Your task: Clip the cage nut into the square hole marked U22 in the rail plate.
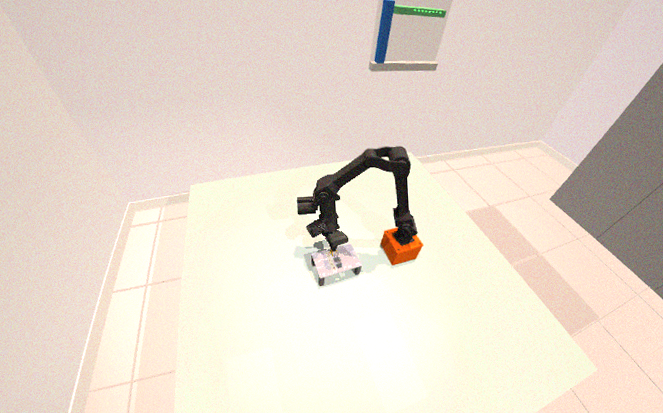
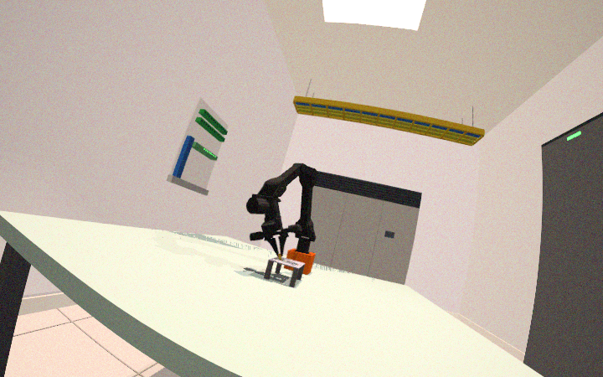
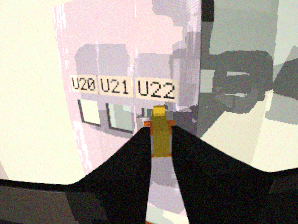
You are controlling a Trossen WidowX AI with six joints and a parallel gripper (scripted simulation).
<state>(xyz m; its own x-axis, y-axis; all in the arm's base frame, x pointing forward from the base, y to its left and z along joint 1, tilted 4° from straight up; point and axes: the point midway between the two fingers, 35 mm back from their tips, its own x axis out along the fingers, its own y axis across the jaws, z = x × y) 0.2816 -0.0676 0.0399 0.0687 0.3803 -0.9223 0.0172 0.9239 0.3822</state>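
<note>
The square hole marked U22 (image 3: 147, 112) lies mostly hidden behind the cage nut (image 1: 332, 253) (image 2: 280, 257) (image 3: 161, 134) in the wrist view, with only a sliver of the opening visible beneath its label, and whether any part of the nut has entered it cannot be told. The lower ends of the black fingers cover the sides of the nut, its spring wings cannot be clearly made out, and the near edge of the rail plate (image 1: 347, 256) (image 2: 271, 260) (image 3: 95, 25) shows in the gap between the fingers. From the top and exterior views, the nut shrinks to a yellowish speck at the fingertips, too small to show its shape. Up close, it appears as a narrow, upright-looking block of dull mustard yellow, capped by a brighter yellow end, with small orange pieces jutting out on either side near the top. The jaws of the gripper (image 1: 333, 251) (image 2: 280, 256) (image 3: 161, 137) are clamped on the nut, holding it at the plate just beside the U22 label (image 3: 156, 89); contact between nut and plate cannot be confirmed. To one side, the holes marked U20 (image 3: 90, 112) and U21 (image 3: 120, 117) show plainly under their own labels. The pinkish plate stands on dark legs on the pale table (image 1: 254, 325) (image 2: 284, 320), near the orange block (image 1: 401, 253) (image 2: 306, 262) that supports the black arm (image 1: 349, 174) (image 2: 306, 199).
</note>
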